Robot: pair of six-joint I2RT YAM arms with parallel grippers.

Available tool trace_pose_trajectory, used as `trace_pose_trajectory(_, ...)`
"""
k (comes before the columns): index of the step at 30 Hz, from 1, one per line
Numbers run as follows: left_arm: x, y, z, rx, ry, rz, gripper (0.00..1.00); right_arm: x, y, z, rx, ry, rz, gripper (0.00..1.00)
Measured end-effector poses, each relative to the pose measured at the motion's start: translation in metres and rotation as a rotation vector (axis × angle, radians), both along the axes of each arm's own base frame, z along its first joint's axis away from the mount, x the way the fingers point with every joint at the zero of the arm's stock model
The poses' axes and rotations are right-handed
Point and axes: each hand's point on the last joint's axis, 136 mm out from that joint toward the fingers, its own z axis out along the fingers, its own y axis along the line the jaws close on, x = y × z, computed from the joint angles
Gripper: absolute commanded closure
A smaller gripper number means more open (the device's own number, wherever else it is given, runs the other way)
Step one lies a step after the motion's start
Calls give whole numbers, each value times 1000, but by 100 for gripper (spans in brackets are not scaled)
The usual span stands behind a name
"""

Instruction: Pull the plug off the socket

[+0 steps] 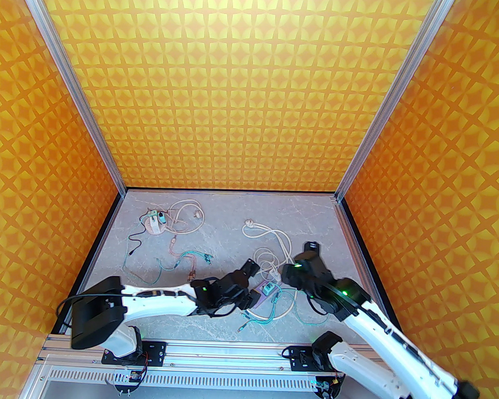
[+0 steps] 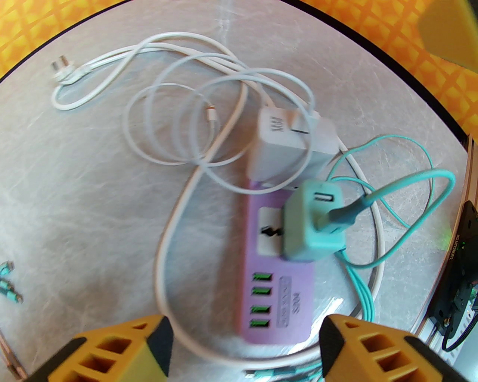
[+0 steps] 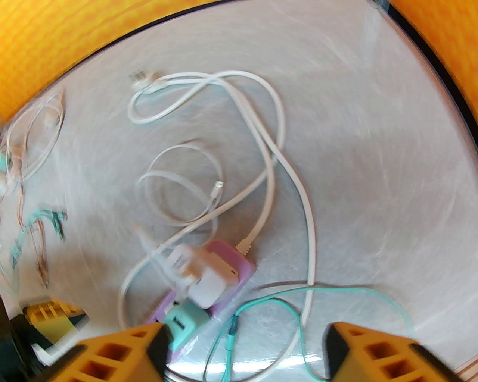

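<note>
The socket is a purple power strip (image 1: 266, 294) (image 2: 278, 298) (image 3: 244, 266) lying on the grey table between both arms. A teal USB plug (image 2: 312, 224) (image 3: 185, 322) with a teal cable sits in it, and a white adapter plug (image 2: 291, 145) (image 3: 207, 278) sits beside that at the strip's far end. My left gripper (image 1: 251, 298) (image 2: 244, 337) hovers open over the strip's near end, its yellow fingertips (image 2: 151, 345) standing apart on either side. My right gripper (image 1: 285, 277) (image 3: 246, 345) is open too, above the teal plug and teal cable.
The strip's white lead (image 1: 272, 240) (image 2: 112, 63) loops toward the back, ending in a loose wall plug (image 1: 248, 224). Teal cables (image 1: 270, 313) trail near the strip. More cables (image 1: 186, 261) and a round holder (image 1: 155, 224) lie back left. Orange walls enclose the table.
</note>
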Motion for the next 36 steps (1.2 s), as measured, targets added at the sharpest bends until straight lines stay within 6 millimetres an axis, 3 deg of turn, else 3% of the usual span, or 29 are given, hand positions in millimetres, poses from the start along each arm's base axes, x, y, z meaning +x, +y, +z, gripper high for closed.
trace_pose_trajectory(8, -6, -23, -13, 24, -26, -61, 36, 6, -1, -40, 206, 62, -56, 31)
trace_pose_trajectory(17, -4, -46, -29, 44, -74, -99, 35, 8, -15, -43, 290, 69, -119, 28)
trace_pose_trajectory(27, 14, -63, -34, 58, -153, -80, 39, 4, -7, -53, 346, 99, -91, 28)
trace_pose_trajectory(31, 17, -65, -39, 72, -166, -79, 43, 1, -3, -57, 362, 112, -78, 33)
trace_pose_trajectory(36, 19, -65, -39, 78, -180, -81, 57, -2, 0, -63, 374, 126, -59, 50)
